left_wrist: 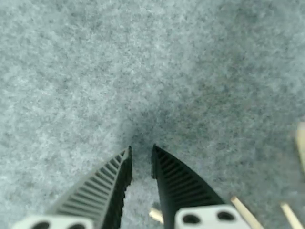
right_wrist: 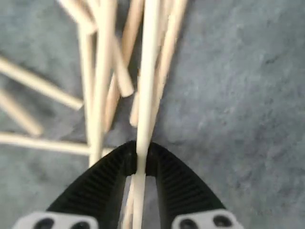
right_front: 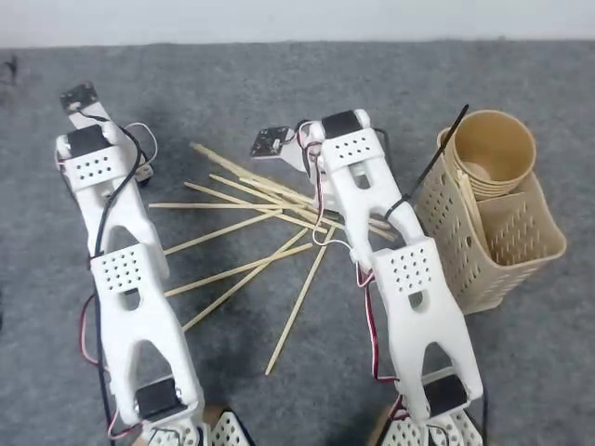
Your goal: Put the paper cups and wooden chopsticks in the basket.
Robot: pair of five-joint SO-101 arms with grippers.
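Black right gripper [right_wrist: 141, 160]: clamped on one held chopstick [right_wrist: 151, 71]. The stick passes between the jaws and runs on past the tips.
Held chopstick: pale wood, lying in line with the heap ahead of it. Cannot tell whether it is lifted off the table.
Loose chopsticks [right_front: 232, 271]: a crossed scatter on the table between the two arms, fanning outward from a tangle under the right arm's forward end. In the right wrist view several overlap just beyond the fingertips.
Right arm [right_front: 409, 279]: white, stretched from the near edge over the right side of the scatter, its flank just beside the basket.
Left gripper [left_wrist: 141, 150]: black ribbed fingers set a narrow gap apart, nothing between them, over bare grey surface.
Stick ends [left_wrist: 245, 210]: a few pale tips near the left gripper, apart from it.
Left arm [right_front: 121, 269]: white, on the left of the scatter, its edge covering the near-left ends of some sticks.
Basket [right_front: 502, 251]: beige perforated plastic, on the table to the right of the right arm.
Paper cups [right_front: 497, 149]: a nested stack, upright in the basket's far compartment.
Pale stick [right_front: 471, 206]: inside the basket, leaning by the cups; too slim to count.
Black strip [right_front: 437, 163]: thin, slanting across the basket's left rim toward the right arm.
Table [right_front: 279, 84]: grey, felt-like cover.
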